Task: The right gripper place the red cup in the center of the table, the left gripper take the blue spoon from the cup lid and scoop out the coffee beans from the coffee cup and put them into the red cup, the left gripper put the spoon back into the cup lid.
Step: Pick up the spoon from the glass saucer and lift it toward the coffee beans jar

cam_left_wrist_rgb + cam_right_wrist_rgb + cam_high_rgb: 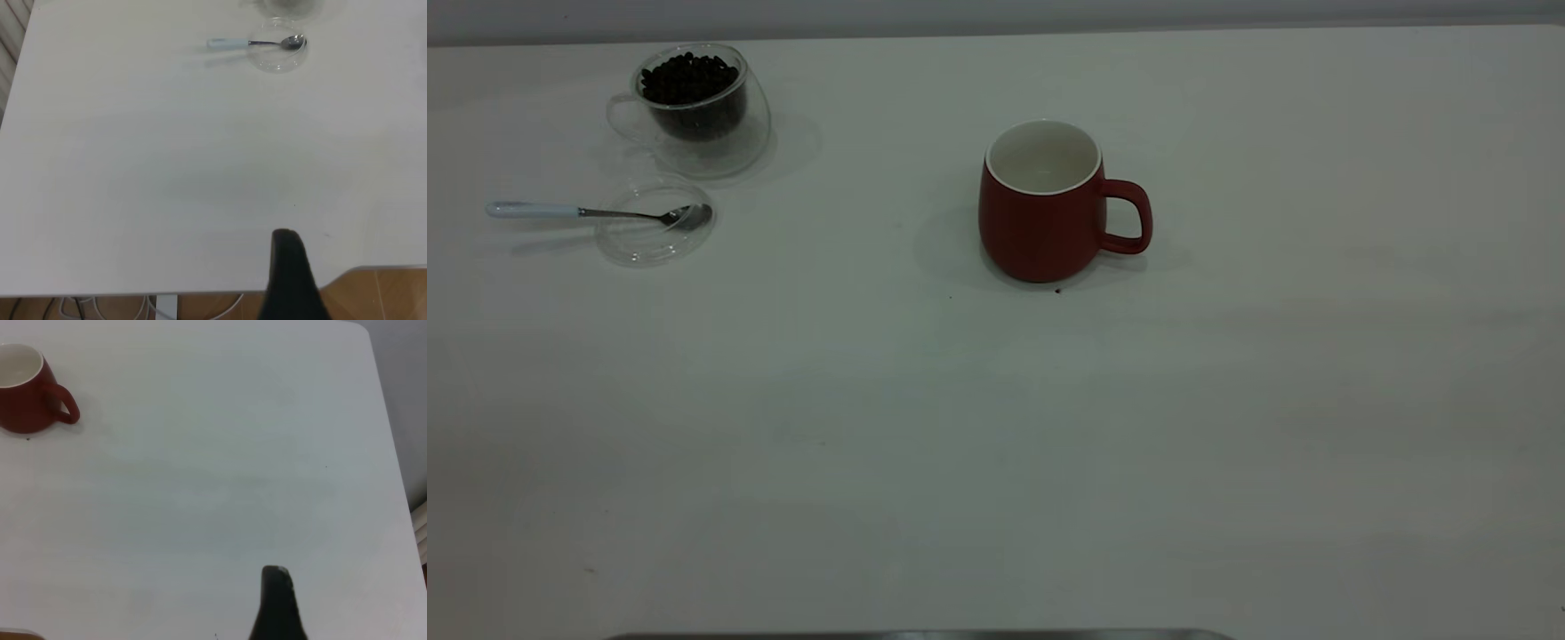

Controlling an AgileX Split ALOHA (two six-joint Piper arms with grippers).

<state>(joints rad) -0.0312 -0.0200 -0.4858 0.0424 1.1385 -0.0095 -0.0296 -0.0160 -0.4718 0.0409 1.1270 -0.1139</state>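
Observation:
The red cup [1040, 213] stands upright near the middle of the white table [996, 444], empty, its handle pointing right; the right wrist view shows the red cup [23, 393] too. At far left is the clear coffee cup [694, 111], holding coffee beans [689, 80]. In front of it lies the cup lid [649, 240], and the blue spoon [560, 212] rests with its bowl on the lid and its handle pointing left. Neither arm shows in the exterior view. My left gripper [285, 235] is shut, hanging over the table's near edge, far from the blue spoon [233, 43]. Equally far from the cup, my right gripper [275, 570] is shut.
A small dark speck [1057, 290] lies on the table just in front of the red cup. The table's near edge and the wooden floor [387, 293] show in the left wrist view. A grey strip [916, 635] runs along the exterior view's lower edge.

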